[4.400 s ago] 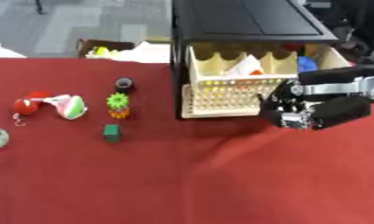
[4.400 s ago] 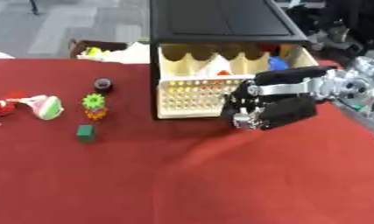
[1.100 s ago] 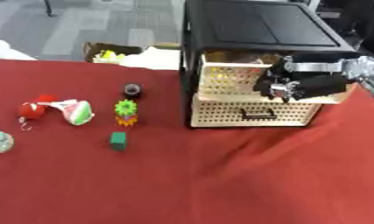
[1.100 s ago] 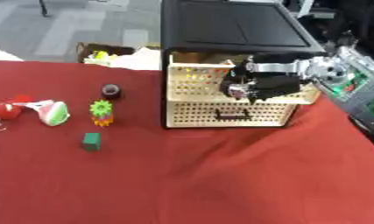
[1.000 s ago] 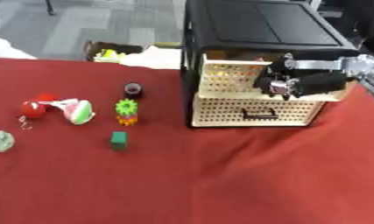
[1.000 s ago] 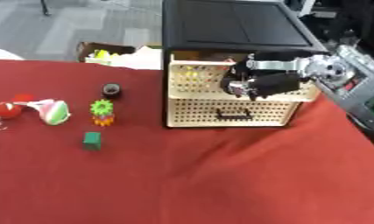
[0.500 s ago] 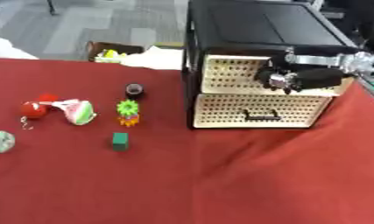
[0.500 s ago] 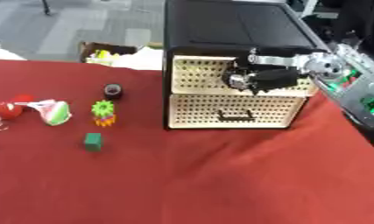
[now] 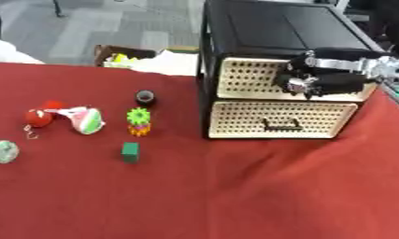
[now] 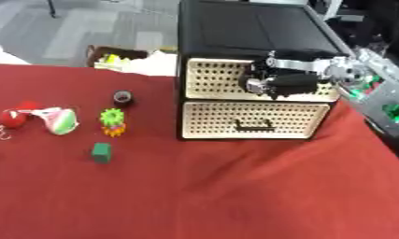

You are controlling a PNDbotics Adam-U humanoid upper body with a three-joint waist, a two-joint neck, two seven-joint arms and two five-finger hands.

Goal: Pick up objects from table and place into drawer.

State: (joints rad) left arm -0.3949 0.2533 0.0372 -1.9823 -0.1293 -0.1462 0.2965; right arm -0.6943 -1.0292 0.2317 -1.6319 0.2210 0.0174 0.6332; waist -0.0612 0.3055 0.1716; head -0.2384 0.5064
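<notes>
Left eye view shows a red table with a black cabinet at upper right, holding two perforated cream drawers, both pushed in: the upper drawer and the lower drawer with a dark handle. Behind the table, at upper centre, a box holds yellow and white bits.

The right hand comes in from the right edge and lies across the front of the upper drawer, its fingers curled against the panel and covering part of it; no object shows in them. The left hand does not show in either view.

Six small objects lie on the left half of the table, well apart from the hand: a black ring nearest the cabinet, a green and orange gear toy just below it, a green block lower still, a pink and green cone left of the gear, a red ball beside the cone, and a pale green lump at the left edge.
</notes>
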